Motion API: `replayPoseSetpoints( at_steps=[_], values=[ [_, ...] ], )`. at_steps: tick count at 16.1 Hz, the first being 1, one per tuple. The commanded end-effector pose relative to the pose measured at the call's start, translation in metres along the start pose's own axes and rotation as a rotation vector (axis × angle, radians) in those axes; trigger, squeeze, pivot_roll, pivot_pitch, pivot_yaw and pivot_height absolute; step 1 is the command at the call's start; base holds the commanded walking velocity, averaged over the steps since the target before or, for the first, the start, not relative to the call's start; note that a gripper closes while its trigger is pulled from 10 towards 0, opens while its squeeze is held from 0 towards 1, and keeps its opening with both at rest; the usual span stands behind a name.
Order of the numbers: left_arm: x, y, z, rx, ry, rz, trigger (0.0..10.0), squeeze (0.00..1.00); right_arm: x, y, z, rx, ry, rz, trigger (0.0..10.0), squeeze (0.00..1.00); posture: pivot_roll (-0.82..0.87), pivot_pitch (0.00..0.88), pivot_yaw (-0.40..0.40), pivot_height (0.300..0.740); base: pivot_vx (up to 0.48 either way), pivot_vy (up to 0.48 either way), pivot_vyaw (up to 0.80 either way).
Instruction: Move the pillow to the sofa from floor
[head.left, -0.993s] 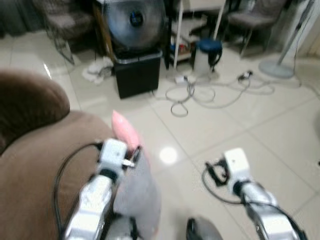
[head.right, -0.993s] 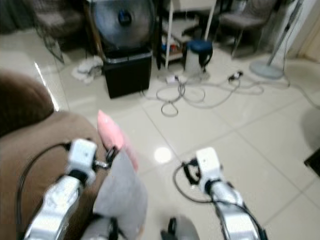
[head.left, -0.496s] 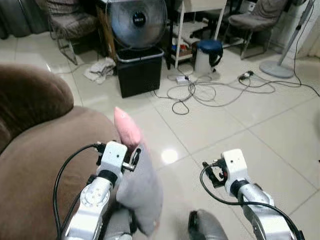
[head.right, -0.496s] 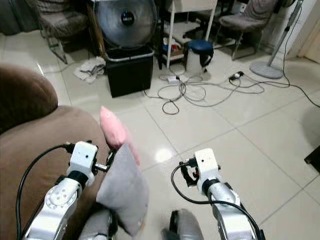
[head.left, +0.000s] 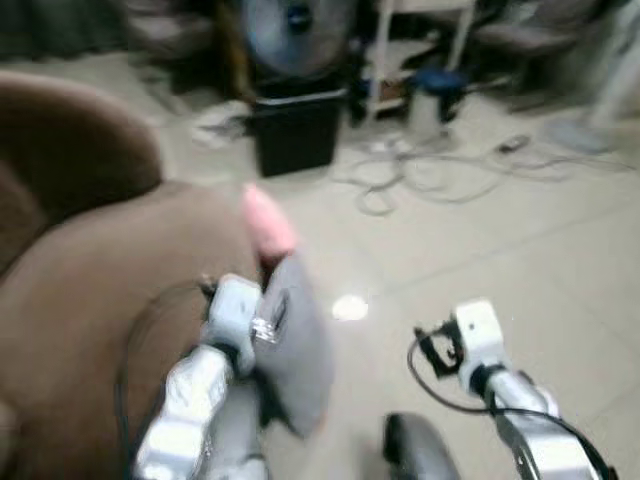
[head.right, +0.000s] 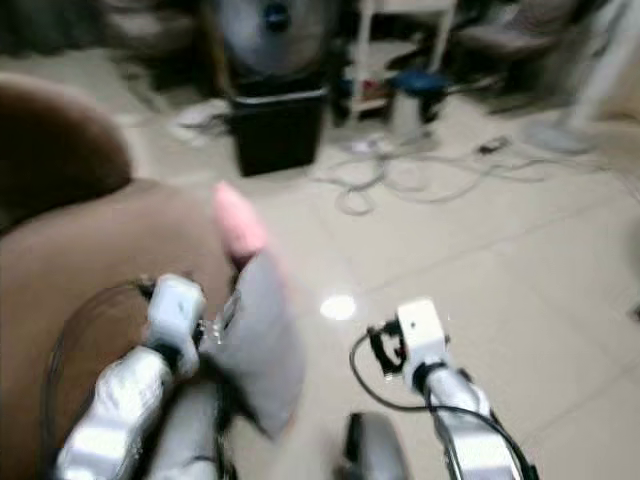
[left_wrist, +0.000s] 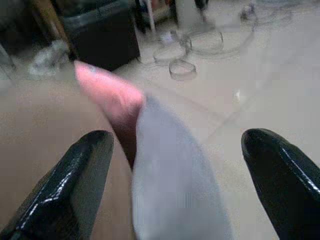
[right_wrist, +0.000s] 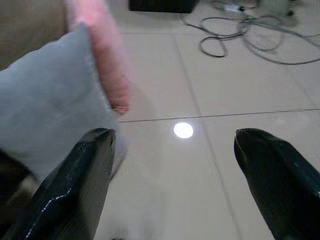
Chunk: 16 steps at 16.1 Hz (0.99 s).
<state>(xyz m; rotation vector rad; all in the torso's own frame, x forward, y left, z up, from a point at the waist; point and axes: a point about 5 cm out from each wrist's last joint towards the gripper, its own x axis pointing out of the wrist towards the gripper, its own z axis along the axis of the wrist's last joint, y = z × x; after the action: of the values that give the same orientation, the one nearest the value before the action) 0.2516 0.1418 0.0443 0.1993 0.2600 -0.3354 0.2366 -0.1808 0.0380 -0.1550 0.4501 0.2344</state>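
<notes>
Now: reach step | pillow (head.left: 290, 340), grey-and-pink, upright at brown sofa (head.left: 90, 300) edge, between wide-spread left pincer (left_wrist: 170, 165) fingers | right pincer (right_wrist: 172, 170) wide, empty | next: push pillow onto seat.

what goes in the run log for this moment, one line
left claw: open, pillow between its fingers | right claw: open, over floor | pillow: against sofa edge | view: blurred
</notes>
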Motion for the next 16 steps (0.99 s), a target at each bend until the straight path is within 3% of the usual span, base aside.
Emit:
replayPoseSetpoints(
  at_steps=[1,4,6,10,16],
  values=[
    [0.006,0.004,0.008,-0.003,-0.014,-0.024,10.0,1.0,0.0,0.001,0.005,0.001,-0.016,0.004,10.0,0.0,-0.01,0.0,-0.011,0.579,0.0,0.0,0.0],
    [0.016,0.007,0.006,-0.001,0.014,-0.02,10.0,1.0,0.0,0.001,0.006,-0.013,-0.014,0.017,10.0,0.0,-0.03,0.0,-0.012,0.579,0.0,0.0,0.0],
    [0.034,0.012,0.004,-0.025,0.04,-0.001,10.0,1.0,0.001,0.002,0.01,-0.05,-0.02,0.056,10.0,0.0,-0.05,0.0,-0.017,0.579,0.0,0.0,0.0],
    [0.052,0.013,-0.005,-0.081,0.1,0.019,10.0,1.0,-0.001,0.001,0.013,-0.1,-0.019,0.101,10.0,0.0,-0.1,0.016,-0.034,0.579,0.0,0.0,0.0],
    [0.058,0.029,-0.016,-0.089,0.178,0.165,10.0,1.0,-0.018,0.003,0.018,-0.197,-0.014,0.197,10.0,0.0,-0.15,0.077,-0.073,0.579,0.0,0.0,0.0]
  ],
)
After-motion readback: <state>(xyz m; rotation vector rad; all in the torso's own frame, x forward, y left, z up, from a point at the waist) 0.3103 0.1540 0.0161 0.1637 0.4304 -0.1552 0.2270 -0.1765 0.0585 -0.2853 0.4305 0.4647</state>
